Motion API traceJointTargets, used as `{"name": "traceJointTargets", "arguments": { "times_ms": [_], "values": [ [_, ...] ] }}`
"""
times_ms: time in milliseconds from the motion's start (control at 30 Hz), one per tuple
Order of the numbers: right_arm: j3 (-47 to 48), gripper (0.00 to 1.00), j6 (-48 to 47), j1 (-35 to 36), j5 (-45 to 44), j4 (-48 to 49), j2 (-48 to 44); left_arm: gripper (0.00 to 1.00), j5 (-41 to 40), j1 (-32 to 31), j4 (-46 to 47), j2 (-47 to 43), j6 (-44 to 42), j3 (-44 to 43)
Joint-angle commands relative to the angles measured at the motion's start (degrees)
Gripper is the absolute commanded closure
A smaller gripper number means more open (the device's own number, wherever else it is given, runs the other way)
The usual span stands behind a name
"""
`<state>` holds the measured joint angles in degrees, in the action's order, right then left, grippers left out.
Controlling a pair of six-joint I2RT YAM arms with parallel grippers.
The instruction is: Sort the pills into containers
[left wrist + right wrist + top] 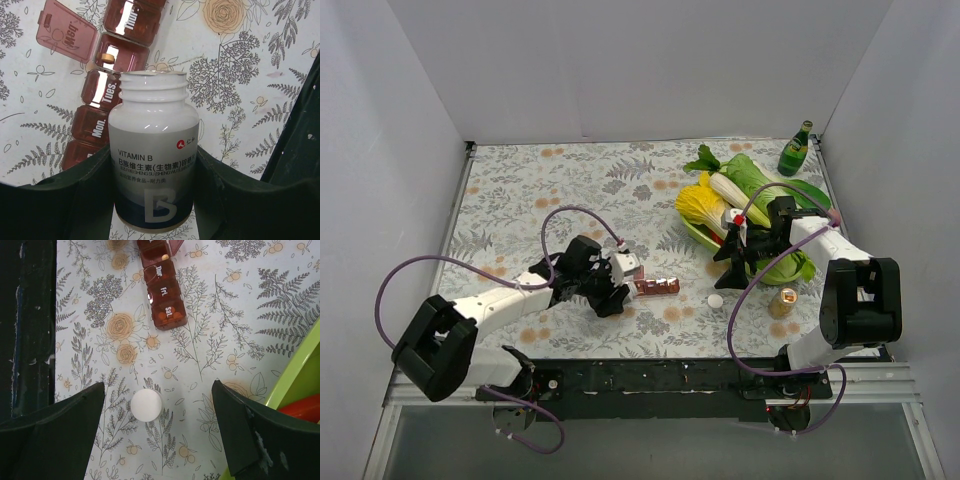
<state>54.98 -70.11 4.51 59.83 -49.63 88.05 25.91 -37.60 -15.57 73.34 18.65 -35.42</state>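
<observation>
Counter (570, 180): covered by a floral-print cloth.
Green glass bottle (796, 150): upright, far right corner.
Vegetables (720, 195): yellow and green leafy pieces on a green tray (292, 376), right side.
Tan-lidded jar (783, 302): upright, near the front edge.
White disc (716, 300): flat, left of the jar.
Vitamin B bottle (152, 165): white, cap off.

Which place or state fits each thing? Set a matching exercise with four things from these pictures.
Things:
1. vitamin bottle
2. white disc
3. Wed. lid
4. green bottle

Places or states:
a. upright at the far right corner
b. flipped open
c. held in the left gripper, uncapped
d. flat on the cloth

Pairs: 1-c, 2-d, 3-b, 4-a
</observation>
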Motion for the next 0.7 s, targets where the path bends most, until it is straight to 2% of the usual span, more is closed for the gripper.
{"name": "traceJointTargets", "arguments": {
  "times_ms": [0,667],
  "values": [
    [2.1,0.05,-1.2,-0.2,1.7,-1.5,-1.7,1.0,-0.9,0.2,-3.0,0.7,-1.1,-3.4],
    [2.3,0.04,-1.5,-0.3,1.7,-2.0,-1.9,1.0,-3.4,0.2,-9.9,6.6,0.1,-10.4]
  ]
}}
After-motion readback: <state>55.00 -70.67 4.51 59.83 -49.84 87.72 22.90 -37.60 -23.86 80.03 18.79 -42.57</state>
